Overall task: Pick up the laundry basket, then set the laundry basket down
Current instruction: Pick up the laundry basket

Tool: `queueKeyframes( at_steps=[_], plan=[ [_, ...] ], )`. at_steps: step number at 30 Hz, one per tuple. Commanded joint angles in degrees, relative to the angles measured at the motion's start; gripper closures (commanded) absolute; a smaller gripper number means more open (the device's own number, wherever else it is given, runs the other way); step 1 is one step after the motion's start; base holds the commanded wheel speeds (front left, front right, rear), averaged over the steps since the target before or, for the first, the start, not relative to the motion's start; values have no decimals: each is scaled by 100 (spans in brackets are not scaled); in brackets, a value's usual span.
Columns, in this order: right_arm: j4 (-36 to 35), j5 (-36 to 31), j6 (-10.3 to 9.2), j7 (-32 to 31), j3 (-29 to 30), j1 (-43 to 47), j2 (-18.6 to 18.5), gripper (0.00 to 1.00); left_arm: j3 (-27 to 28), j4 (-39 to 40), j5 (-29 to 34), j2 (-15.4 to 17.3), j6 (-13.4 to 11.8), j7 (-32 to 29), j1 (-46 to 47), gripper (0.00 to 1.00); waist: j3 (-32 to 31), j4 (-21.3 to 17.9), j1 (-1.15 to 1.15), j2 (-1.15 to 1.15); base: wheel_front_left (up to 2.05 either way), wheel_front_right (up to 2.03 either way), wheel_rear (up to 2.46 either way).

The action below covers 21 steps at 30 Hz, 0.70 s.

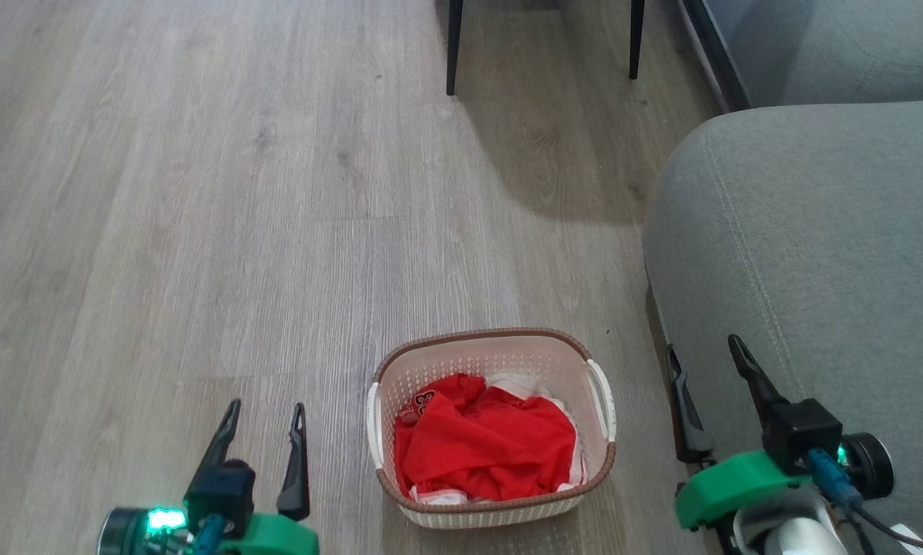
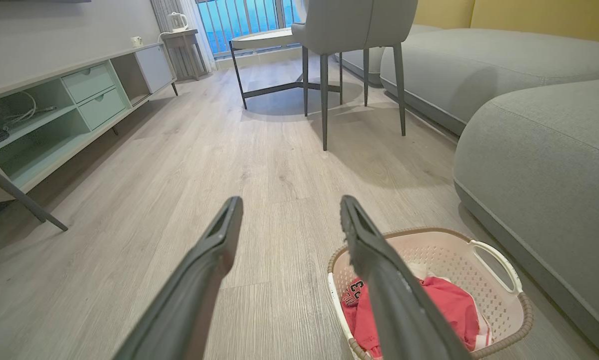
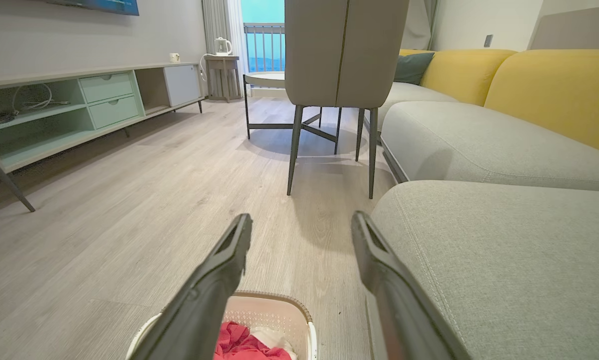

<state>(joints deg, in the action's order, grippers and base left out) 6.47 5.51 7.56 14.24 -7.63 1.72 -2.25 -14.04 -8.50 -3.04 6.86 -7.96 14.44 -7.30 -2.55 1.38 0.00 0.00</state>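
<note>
As laundry basket [image 1: 492, 362] rests on floor [image 1: 199, 231], left gripper [image 1: 267, 405], right gripper [image 1: 702, 345], jaws apart

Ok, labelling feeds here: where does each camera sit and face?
Head view: on the head, facing down at the laundry basket; left gripper lower left, right gripper lower right.
Left wrist view: on the left wrist, facing along its fingers towards a chair.
Right wrist view: on the right wrist, likewise, sofa alongside.
Both wrist views share basket, chair, sofa.

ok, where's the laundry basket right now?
Head view: the laundry basket sits on the wood floor, low centre, between the left gripper and the right gripper, just left of the grey sofa.
</note>
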Motion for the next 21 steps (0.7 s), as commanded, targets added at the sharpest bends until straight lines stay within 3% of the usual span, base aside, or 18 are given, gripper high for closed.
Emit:
queueKeyframes(
  at_steps=[1, 21],
  plan=[
    [-182, -20, -8, 75, -109, -127, -63, 0, 242, 148, 59, -26, 41, 56, 220, 0, 5, -2, 0, 0, 0, 0, 0],
    [-64, -22, -8, 75, -32, -295, -63, 0, 408, 44, -122, -221, 145, 56, 358, 0, 455, 6, 0, 0, 0, 0, 0]
  ],
)
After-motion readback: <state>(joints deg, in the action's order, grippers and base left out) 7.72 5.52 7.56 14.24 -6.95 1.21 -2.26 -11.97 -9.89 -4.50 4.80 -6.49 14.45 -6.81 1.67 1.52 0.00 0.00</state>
